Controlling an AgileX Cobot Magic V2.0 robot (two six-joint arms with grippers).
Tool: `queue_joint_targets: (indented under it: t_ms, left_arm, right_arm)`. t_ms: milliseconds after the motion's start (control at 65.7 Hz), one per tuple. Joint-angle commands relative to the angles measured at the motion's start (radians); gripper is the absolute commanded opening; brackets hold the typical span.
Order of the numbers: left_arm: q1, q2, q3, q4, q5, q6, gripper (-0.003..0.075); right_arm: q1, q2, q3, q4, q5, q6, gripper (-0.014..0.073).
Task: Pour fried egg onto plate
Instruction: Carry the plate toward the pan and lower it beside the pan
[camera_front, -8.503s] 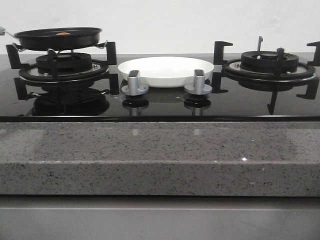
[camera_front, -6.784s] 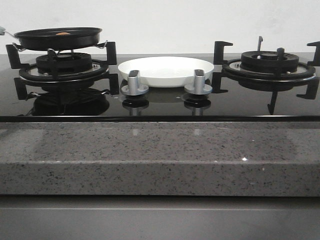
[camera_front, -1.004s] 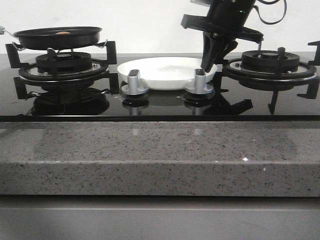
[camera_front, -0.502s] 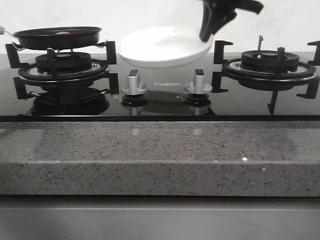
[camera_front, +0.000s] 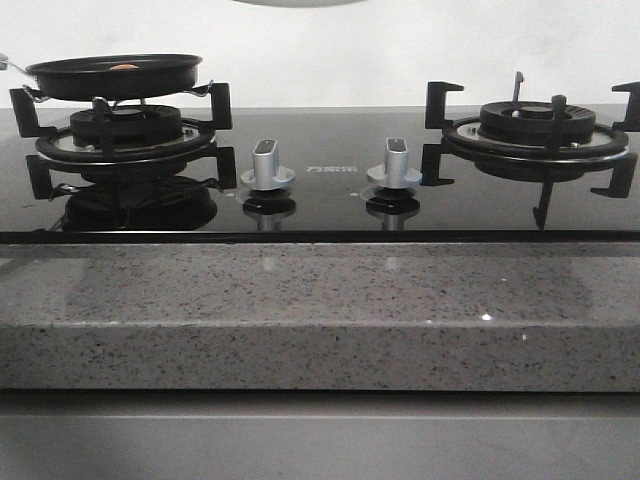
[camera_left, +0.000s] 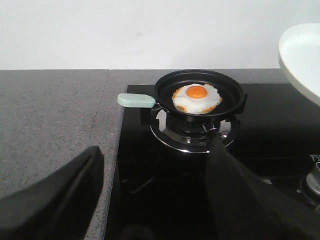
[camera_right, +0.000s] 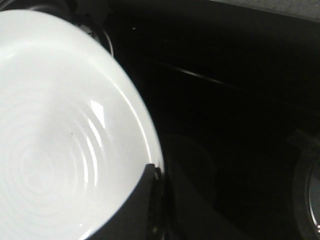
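Fried egg (camera_left: 196, 98) lies in black pan (camera_left: 199, 92) on the burner, straight ahead of spread, empty left fingers (camera_left: 226, 176). Right fingers (camera_right: 145, 210) apparently pinch the plate (camera_right: 55, 140) rim, holding it aloft, beside the pan.

Left gripper (camera_left: 150, 200): jaws wide apart, holding nothing, hovering high. Right gripper (camera_right: 150, 200): fingers clamped on the plate (camera_right: 55, 130) rim, raised high.

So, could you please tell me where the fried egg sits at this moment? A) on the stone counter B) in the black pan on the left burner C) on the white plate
B: the fried egg lies in the black pan on the burner, while the plate is held aloft, empty.
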Motion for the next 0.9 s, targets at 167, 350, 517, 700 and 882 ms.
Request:
queue_joint_targets:
  t_ms: [167, 350, 517, 700, 882]
  left_arm:
    - [0.004, 0.012, -0.027, -0.007, -0.082, -0.003, 0.0438]
    - [0.004, 0.012, -0.027, -0.007, -0.082, -0.003, 0.0438]
    - [0.004, 0.012, -0.027, -0.007, -0.082, -0.003, 0.0438]
    - [0.004, 0.012, -0.027, -0.007, -0.082, -0.003, 0.0438]
    - [0.004, 0.012, -0.027, -0.007, -0.082, -0.003, 0.0438]
  right_arm:
    - [0.048, -0.204, 0.232, -0.052, 0.04, -0.005, -0.0068]
    - [0.053, -0.292, 0.425, -0.052, -0.043, -0.006, -0.0068]
    - [0.054, -0.356, 0.594, -0.048, -0.138, -0.008, -0.0068]
    - [0.054, -0.378, 0.717, -0.048, -0.239, -0.019, -0.0068]
    - [0.054, -0.376, 0.815, -0.046, -0.351, -0.055, -0.0068]
